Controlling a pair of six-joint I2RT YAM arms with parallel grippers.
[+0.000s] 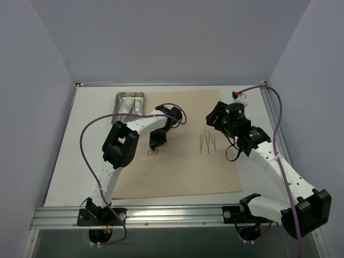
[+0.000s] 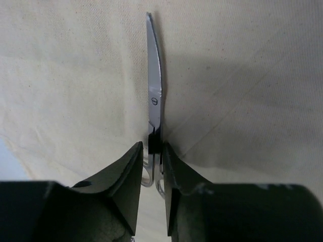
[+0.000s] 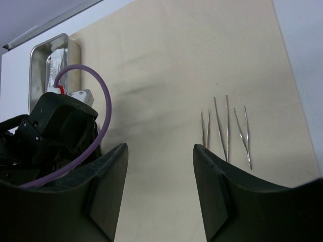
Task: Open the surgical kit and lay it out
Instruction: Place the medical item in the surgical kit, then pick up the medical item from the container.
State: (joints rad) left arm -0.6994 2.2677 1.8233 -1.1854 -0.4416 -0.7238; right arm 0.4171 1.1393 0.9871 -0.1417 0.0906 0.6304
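The beige cloth (image 1: pixel 183 172) lies spread flat on the table. My left gripper (image 1: pixel 157 141) is opening around steel scissors (image 2: pixel 155 75) near their pivot, over the left half of the cloth (image 2: pixel 75 75). The blades point away from the wrist camera, and the ring handles (image 1: pixel 152 152) stick out behind the left gripper's (image 2: pixel 153 151) fingers. Three thin tweezers (image 1: pixel 207 142) lie side by side on the cloth's right half and show in the right wrist view (image 3: pixel 225 131). My right gripper (image 1: pixel 215 118) (image 3: pixel 160 151) is open and empty, hovering above the cloth (image 3: pixel 166 75) behind the tweezers.
A small steel tray (image 1: pixel 119 99) with clear packets (image 1: pixel 131 106) stands off the cloth's far-left corner, and shows in the right wrist view (image 3: pixel 38 55). The left arm's wrist and purple cable (image 3: pixel 75 111) sit left of the right gripper. Walls enclose the table on three sides.
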